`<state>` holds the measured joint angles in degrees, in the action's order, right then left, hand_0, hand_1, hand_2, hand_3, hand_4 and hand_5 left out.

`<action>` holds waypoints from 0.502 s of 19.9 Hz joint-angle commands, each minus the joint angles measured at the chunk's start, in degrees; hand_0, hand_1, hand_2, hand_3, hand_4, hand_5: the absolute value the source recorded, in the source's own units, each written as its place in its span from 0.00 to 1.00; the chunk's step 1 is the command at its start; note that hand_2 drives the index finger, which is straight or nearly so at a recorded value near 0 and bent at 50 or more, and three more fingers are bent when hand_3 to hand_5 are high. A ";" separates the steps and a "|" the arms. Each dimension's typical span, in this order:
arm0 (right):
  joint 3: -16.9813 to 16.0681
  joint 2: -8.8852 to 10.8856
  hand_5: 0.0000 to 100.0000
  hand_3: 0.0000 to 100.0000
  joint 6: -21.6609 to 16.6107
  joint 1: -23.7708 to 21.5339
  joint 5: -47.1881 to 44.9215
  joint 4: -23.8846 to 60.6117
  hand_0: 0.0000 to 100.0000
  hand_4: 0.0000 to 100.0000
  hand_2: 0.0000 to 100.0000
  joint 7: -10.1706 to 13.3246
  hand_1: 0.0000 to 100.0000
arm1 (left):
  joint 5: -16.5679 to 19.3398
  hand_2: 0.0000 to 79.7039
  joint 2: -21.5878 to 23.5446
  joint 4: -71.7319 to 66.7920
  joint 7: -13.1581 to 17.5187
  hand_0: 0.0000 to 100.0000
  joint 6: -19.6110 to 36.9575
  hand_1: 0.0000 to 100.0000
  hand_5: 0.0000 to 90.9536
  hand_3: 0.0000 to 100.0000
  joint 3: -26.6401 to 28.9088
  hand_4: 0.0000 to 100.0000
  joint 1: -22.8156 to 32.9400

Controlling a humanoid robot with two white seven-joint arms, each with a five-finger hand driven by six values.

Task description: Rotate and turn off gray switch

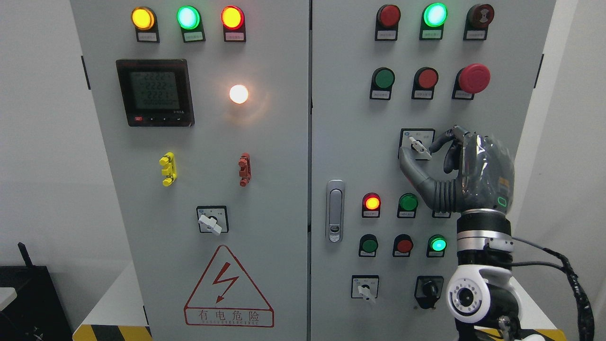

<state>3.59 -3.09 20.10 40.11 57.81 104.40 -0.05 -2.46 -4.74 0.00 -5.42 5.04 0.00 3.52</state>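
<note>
The gray rotary switch [419, 145] sits on a black-framed plate on the cabinet's right door [350, 118], at mid height. Its light handle is tilted, running from upper left to lower right. My right hand [421, 152] rises from the lower right and closes on this handle. The thumb [408, 163] presses from the lower left, and the index finger [442, 138] comes in from the right. The other fingers curl behind. No left arm shows.
Similar rotary switches sit at the left door's lower middle [211, 220] and the right door's bottom [365, 289], next to a black knob [429, 289]. A red mushroom button [474, 78] is above my hand. The door latch [335, 210] and lit lamps [372, 202] lie to the left.
</note>
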 commanded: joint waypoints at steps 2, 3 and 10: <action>0.10 -0.08 1.00 0.98 0.03 0.50 0.37 -0.60 0.10 0.93 0.61 -0.04 0.42 | 0.00 0.00 0.00 -0.79 0.05 0.12 -0.03 0.39 0.00 0.00 -0.09 0.00 0.00; 0.10 -0.08 1.00 0.98 0.03 0.58 0.37 -0.60 0.10 0.93 0.62 -0.04 0.42 | 0.00 0.00 0.00 -0.79 0.14 0.12 -0.03 0.39 0.00 0.00 -0.09 0.00 0.00; 0.19 -0.08 1.00 0.98 0.12 0.67 1.16 -1.04 0.10 0.94 0.63 -0.04 0.46 | 0.00 0.00 0.00 -0.79 0.05 0.12 -0.03 0.39 0.00 0.00 -0.09 0.00 0.00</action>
<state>3.69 -3.12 20.13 40.63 58.55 103.87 -0.06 -2.46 -4.74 0.00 -5.36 5.03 0.00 3.52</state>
